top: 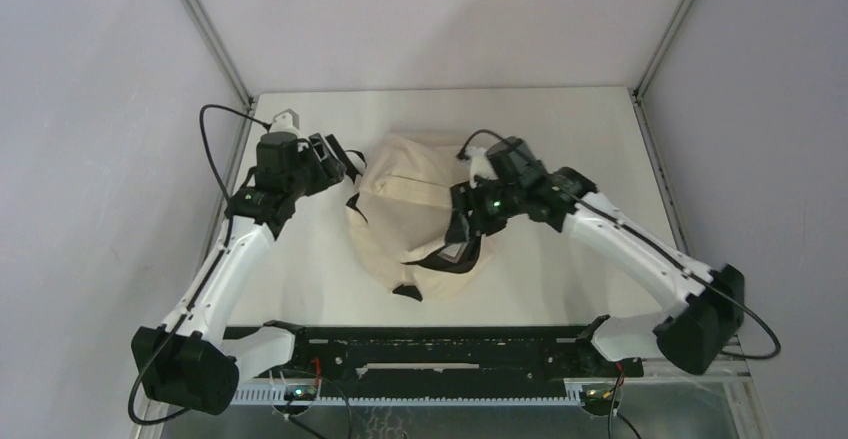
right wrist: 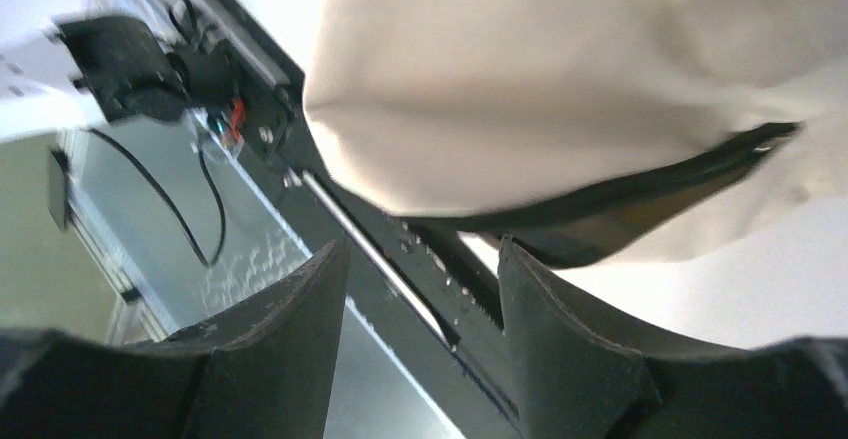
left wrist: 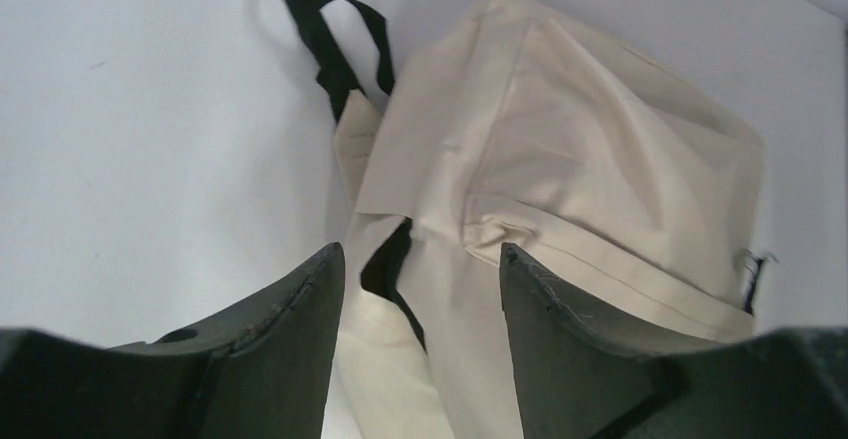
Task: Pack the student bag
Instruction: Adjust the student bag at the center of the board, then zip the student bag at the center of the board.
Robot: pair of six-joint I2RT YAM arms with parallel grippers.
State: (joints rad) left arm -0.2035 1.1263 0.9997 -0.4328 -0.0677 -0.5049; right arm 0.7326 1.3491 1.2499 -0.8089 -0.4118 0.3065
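Table (top: 560, 139): student bag (top: 410, 199) just below right end effector (right wrist: 420, 251).

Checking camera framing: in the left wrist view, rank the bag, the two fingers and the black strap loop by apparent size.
1. Student bag.
2. The two fingers, alike, inflated by nearness to the lens.
3. Black strap loop.
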